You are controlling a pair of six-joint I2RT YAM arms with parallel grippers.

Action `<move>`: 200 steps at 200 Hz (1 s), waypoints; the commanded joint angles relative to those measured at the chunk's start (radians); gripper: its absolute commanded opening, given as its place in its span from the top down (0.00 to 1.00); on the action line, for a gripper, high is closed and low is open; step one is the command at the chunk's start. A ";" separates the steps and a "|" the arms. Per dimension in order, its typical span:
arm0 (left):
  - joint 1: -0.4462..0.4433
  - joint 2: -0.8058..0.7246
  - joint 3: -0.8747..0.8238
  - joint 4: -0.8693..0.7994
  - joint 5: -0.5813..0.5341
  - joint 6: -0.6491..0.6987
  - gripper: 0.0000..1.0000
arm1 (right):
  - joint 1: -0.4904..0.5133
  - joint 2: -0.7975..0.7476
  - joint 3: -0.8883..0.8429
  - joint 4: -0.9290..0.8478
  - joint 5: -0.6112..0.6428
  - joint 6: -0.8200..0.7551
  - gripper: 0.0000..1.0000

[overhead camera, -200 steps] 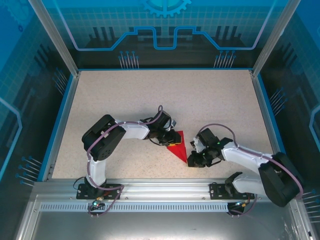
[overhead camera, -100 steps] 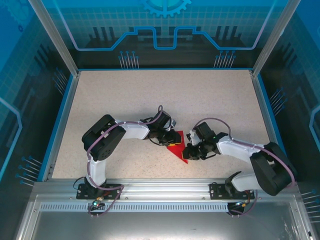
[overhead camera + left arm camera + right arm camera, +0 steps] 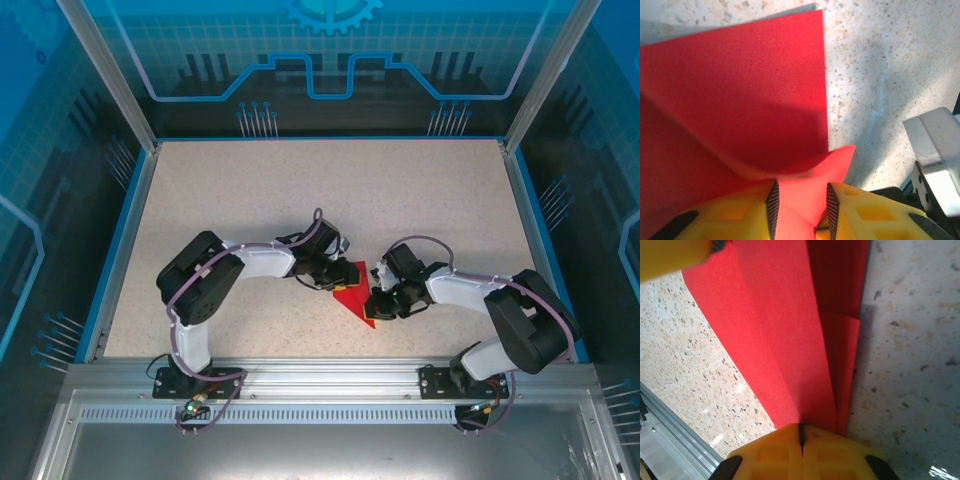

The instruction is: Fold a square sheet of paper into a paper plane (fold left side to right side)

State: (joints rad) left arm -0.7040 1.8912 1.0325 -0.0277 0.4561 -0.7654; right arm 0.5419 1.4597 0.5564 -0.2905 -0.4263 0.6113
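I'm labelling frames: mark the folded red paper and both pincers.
folded bright red paper (image 3: pixel 356 299): top view, its middle.
left pincer (image 3: pixel 801 200): left wrist view, between fingertips.
right pincer (image 3: pixel 801 433): right wrist view, closed tips' seam.

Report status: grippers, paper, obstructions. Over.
Left gripper jaws apart, astride a raised flap of the red paper. Right gripper shut on its folded edge. Paper partly folded, pointed, lying between both arms. Nothing in the way.

Lit bright and even from above in the top view, with only short soft shadows beside the arms on the speckled table (image 3: pixel 250 200); sharp throughout. Shadowed darkly across the folded red paper (image 3: pixel 740 65) at the left wrist, with left fingers (image 3: pixel 730 217) blurred. Flecked with small glints on the tabletop at the right wrist, right fingers (image 3: pixel 770 452) soft.
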 commanded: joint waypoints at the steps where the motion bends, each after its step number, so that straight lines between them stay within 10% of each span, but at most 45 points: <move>1: 0.005 -0.087 -0.001 -0.008 -0.006 0.039 0.65 | -0.014 0.049 -0.044 -0.092 0.101 -0.020 1.00; 200: -0.089 0.011 -0.121 0.287 0.110 -0.042 0.76 | -0.031 0.076 -0.021 -0.091 0.072 -0.042 1.00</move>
State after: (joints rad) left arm -0.7837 1.8656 0.8669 0.2520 0.5407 -0.8116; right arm 0.5159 1.4837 0.5632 -0.2951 -0.4709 0.5922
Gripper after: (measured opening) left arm 0.245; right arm 0.045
